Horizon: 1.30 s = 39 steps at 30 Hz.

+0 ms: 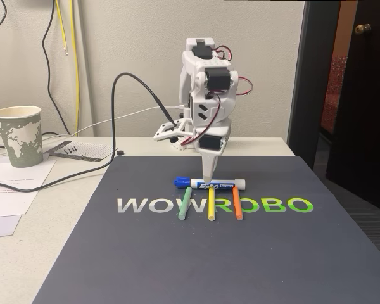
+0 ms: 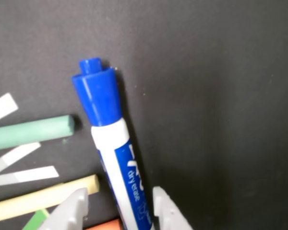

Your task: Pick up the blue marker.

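You have one blue marker [image 1: 209, 184] lying crosswise on the dark mat [image 1: 177, 253], with three thin sticks just below it: green [image 1: 185, 203], yellow [image 1: 211, 204], orange [image 1: 237, 203]. The wrist view alone shows your gripper [image 2: 120, 211] spread, one finger on either side of the marker's barrel [image 2: 122, 167].
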Each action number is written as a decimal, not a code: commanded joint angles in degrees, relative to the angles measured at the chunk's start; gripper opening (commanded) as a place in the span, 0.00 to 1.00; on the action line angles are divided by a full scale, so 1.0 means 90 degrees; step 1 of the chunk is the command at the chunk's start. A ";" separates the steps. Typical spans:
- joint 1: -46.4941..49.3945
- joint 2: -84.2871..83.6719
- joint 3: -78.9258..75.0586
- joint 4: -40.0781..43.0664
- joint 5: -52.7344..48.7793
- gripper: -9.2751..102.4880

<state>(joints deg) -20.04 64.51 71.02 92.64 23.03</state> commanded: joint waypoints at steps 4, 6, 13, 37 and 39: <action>-0.0088 0.0400 0.0146 -0.0215 0.0059 0.24; -0.0088 0.0371 0.0156 -0.0273 0.0059 0.24; -0.0078 0.0273 0.0156 -0.0527 0.0078 0.25; -0.0186 0.0107 0.0234 -0.0859 0.0215 0.29; -0.0176 0.0068 0.0254 -0.0937 0.0205 0.29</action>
<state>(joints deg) -21.18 64.69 73.30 84.90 25.05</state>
